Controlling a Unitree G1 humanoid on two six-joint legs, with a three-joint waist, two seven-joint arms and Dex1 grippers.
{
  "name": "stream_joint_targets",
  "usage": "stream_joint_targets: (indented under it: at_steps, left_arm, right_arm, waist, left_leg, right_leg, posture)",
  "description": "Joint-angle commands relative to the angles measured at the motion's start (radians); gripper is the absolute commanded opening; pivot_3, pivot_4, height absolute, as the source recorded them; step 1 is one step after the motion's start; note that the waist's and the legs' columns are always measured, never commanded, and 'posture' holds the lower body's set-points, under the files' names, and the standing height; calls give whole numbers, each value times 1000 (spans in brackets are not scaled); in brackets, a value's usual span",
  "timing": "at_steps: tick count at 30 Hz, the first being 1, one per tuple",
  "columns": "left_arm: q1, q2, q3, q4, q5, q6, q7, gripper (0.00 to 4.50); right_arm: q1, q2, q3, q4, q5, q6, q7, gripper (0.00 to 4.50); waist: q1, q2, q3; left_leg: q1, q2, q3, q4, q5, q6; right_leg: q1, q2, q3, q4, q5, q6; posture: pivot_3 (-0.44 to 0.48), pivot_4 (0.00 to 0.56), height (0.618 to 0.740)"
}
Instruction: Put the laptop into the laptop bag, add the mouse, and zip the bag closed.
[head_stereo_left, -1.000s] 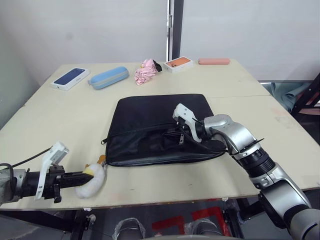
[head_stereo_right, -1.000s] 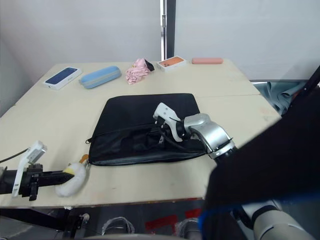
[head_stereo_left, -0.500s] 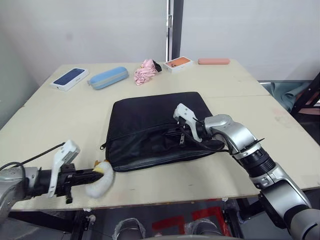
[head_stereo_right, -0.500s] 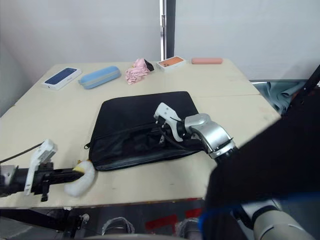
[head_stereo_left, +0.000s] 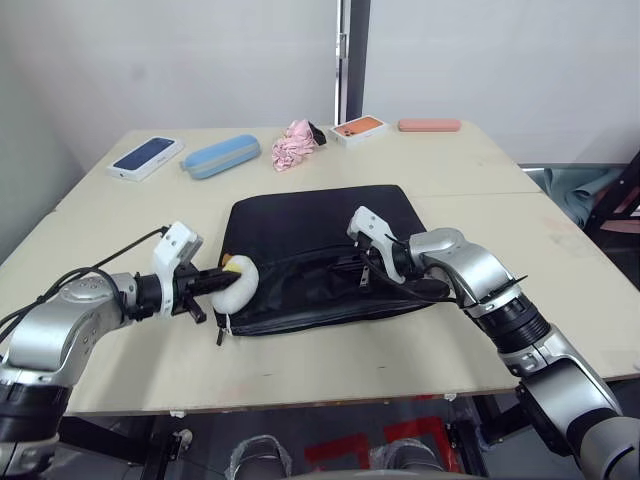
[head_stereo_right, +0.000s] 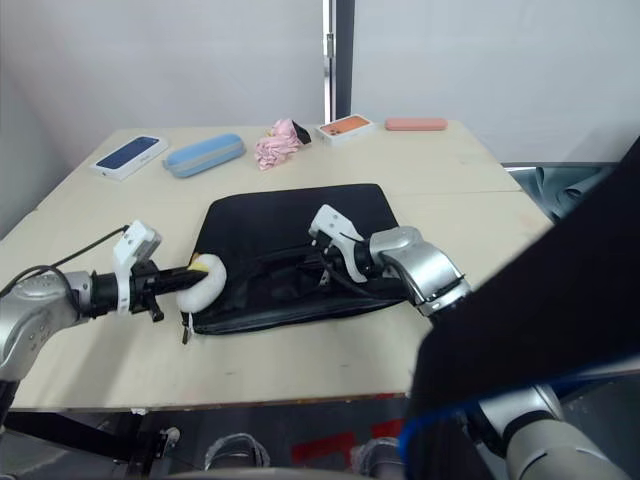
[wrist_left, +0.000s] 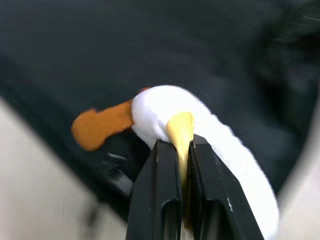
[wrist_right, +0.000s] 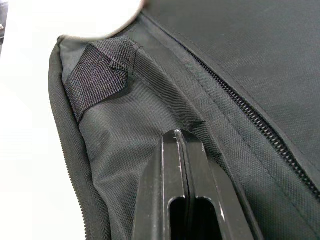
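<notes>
The black laptop bag (head_stereo_left: 315, 225) lies flat mid-table with its front edge facing me. At its front left corner my left gripper (head_stereo_left: 216, 281) is shut on the yellow-white plush charm (head_stereo_left: 241, 282). In the left wrist view the fingers pinch the charm's yellow part (wrist_left: 181, 127). On the bag's front right part my right gripper (head_stereo_left: 367, 271) is shut on a fold of the bag's fabric (wrist_right: 150, 150), beside the zipper teeth (wrist_right: 260, 125). The laptop and the mouse are out of view.
Along the far edge stand a white box with a dark blue top (head_stereo_left: 145, 157), a light-blue oblong case (head_stereo_left: 220, 156), a pink cloth (head_stereo_left: 297, 143), an orange-topped box (head_stereo_left: 358, 128) and a pink case (head_stereo_left: 428, 125). The table's front edge (head_stereo_left: 330, 405) is close.
My left gripper has carried the plush charm from the table's front left edge up and right to the bag's front left corner. The right gripper has stayed on the bag.
</notes>
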Motion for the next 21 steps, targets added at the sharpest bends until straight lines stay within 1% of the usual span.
stream_joint_targets:
  at_steps: [1,2,4,6,8,11,15,18,21]
  left_arm:
    - [-27,-3,11,34,8,-17,5,27]
    - [-32,-7,18,29,-7,-14,-3,27]
    - [-27,-16,56,-46,-124,27,-74,27]
    - [-3,-6,78,-111,-211,52,-144,27]
    - [32,22,82,-161,-253,53,-212,27]
    - [59,56,71,-198,-272,36,-275,27]
    - [75,92,14,-229,-238,-15,-352,27]
    - [82,110,-101,-231,-105,-153,-408,27]
    - [42,84,-197,-178,6,-275,-420,27]
  right_arm:
    - [22,-9,38,31,-32,49,-11,0]
    - [22,-9,39,29,-33,50,-11,0]
    - [18,-9,40,31,-35,49,-10,0]
    - [14,-8,39,36,-37,47,-10,0]
    - [13,-9,39,37,-39,45,-10,0]
    - [14,-11,39,36,-39,45,-10,0]
    - [15,-13,39,35,-40,45,-11,0]
    - [11,-15,39,35,-40,46,-11,0]
    - [9,-14,39,37,-39,47,-9,0]
  waist:
    - [0,0,-1]
    - [0,0,-1]
    - [0,0,-1]
    - [1,-1,-1]
    - [-1,0,-1]
    - [-3,0,-1]
    - [-3,0,-1]
    - [-2,0,-1]
    - [-3,0,-1]
  left_leg:
    - [0,0,0,0,0,0]
    - [0,0,0,1,0,0]
    - [0,0,0,2,0,0]
    - [-1,0,0,2,0,0]
    - [0,0,0,2,0,0]
    - [-1,0,0,1,0,0]
    - [-1,0,0,1,0,0]
    - [-1,0,0,1,0,0]
    - [-1,0,0,1,0,0]
  right_leg:
    - [0,0,0,0,0,0]
    - [0,0,0,-1,0,0]
    - [0,0,1,-1,0,0]
    - [0,0,0,0,0,0]
    - [0,0,1,0,0,0]
    - [-1,0,1,0,0,0]
    - [-1,0,1,0,0,0]
    - [-1,0,1,0,0,0]
    - [-1,0,1,0,0,0]
  posture:
    - [0,150,740]
    - [0,150,740]
    - [0,150,740]
    - [0,150,740]
    - [0,150,740]
    - [0,150,740]
    - [0,150,740]
    - [0,150,740]
    - [0,150,740]
